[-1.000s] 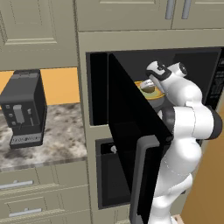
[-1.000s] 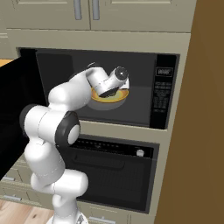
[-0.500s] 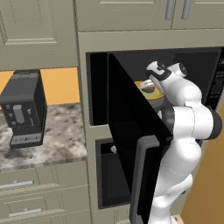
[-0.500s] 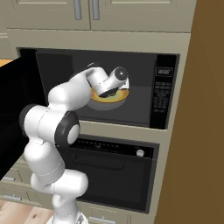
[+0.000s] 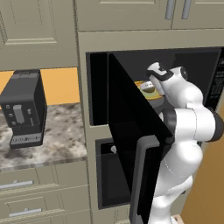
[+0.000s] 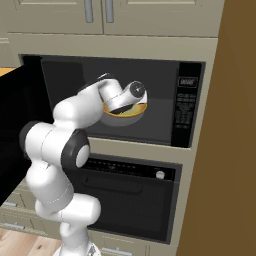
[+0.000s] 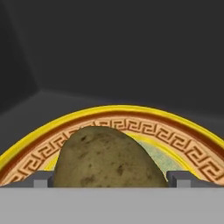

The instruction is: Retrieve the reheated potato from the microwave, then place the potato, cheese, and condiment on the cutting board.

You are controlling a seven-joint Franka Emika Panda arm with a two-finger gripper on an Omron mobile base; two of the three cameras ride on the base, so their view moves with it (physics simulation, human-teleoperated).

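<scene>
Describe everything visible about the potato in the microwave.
The potato is a small oval lump with olive-brown, dark-speckled, matte skin. It lies on a plate with a yellow rim and an orange Greek-key band, inside the open microwave with its dark grey interior. The open gripper straddles it, one fingertip at each side; whether they touch it cannot be told.

Potato (image 7: 107,157) cut off at its lower part by the bottom of the hand view, contact with the 2 fingertips (image 7: 42,179) not discernible. Plate (image 6: 131,111) largely hidden behind the hand in the right base view. Microwave (image 5: 216,83) cut off at right edge, left base view.
</scene>
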